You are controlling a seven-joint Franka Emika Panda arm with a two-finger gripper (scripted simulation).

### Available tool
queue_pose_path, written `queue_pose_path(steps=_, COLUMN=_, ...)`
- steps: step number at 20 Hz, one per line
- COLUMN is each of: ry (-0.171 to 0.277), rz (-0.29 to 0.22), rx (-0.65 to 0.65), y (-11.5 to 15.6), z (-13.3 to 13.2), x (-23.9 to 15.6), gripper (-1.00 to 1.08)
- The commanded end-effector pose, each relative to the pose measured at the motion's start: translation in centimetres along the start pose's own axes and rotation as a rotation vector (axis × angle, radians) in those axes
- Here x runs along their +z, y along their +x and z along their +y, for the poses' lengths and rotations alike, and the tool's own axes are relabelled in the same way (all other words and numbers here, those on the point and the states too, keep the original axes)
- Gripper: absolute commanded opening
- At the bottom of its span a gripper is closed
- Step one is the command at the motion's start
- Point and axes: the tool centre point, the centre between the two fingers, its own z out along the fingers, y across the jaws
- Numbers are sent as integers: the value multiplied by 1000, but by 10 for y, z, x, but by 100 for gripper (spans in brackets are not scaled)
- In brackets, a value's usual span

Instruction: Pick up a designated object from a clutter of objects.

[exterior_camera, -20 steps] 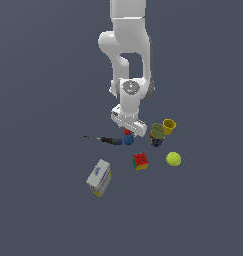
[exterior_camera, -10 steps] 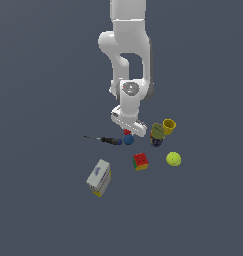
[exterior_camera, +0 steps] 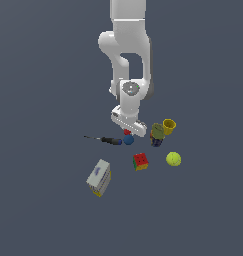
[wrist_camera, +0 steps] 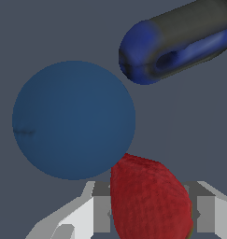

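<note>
The claw (exterior_camera: 127,131) hangs low over the tabletop (exterior_camera: 43,210), the red lump (wrist_camera: 150,200) sitting directly between its jaws in the wrist view. Whether the jaws press on it or merely flank it cannot be told. The blue ball (wrist_camera: 73,119) touches the lump just ahead of the claw, with the screwdriver (wrist_camera: 180,39) handle beyond. The lump's long axis appears to run along the jaw gap.

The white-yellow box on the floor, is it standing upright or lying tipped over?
Lying tipped. In the exterior view the white-yellow box rests with a broad white face turned upward, apart from the other items.
</note>
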Motion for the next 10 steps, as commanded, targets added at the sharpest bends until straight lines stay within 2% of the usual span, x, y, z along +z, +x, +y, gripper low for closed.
queue_pose_path(steps=1, ry=0, rz=1, rx=0, y=1, z=-1, x=-3, gripper=-100)
queue_pose_path(steps=10, ry=0, rz=1, rx=0, y=8, z=-12, x=-32, gripper=-100)
